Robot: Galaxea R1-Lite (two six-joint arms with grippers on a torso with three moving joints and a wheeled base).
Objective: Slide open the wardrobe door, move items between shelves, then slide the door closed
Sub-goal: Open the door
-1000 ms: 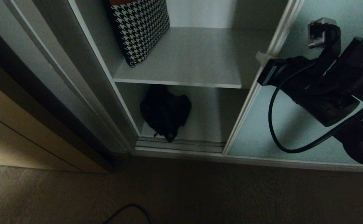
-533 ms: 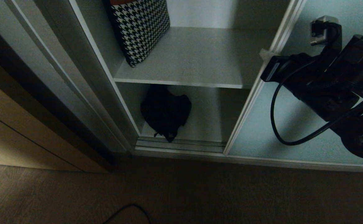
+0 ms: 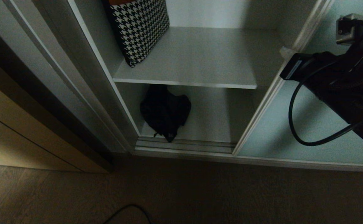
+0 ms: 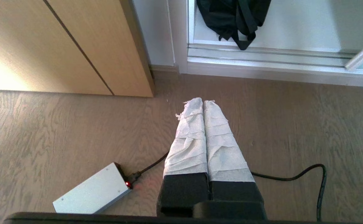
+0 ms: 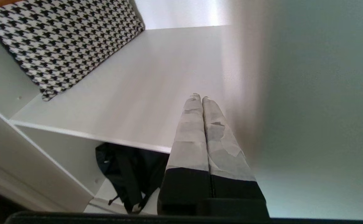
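The right gripper (image 5: 202,99) is seen clenched on nothing, its wrapped fingertips pressed against the frame edge of the sliding wardrobe door (image 3: 296,130) at about 2 o'clock in the head view. The door — a frosted teal panel — is pushed partly aside, leaving the interior exposed. The upper shelf (image 3: 197,62) is found at 12 o'clock, with a houndstooth bag (image 3: 139,28) leaned at its 10 o'clock end. The lower shelf (image 3: 215,115) is occupied by the black bundle (image 3: 165,112), slumped near the track with its straps dangling. The left gripper (image 4: 203,102) is held clenched and empty — low over the wood floor (image 4: 75,124), near a grey box (image 4: 92,194).
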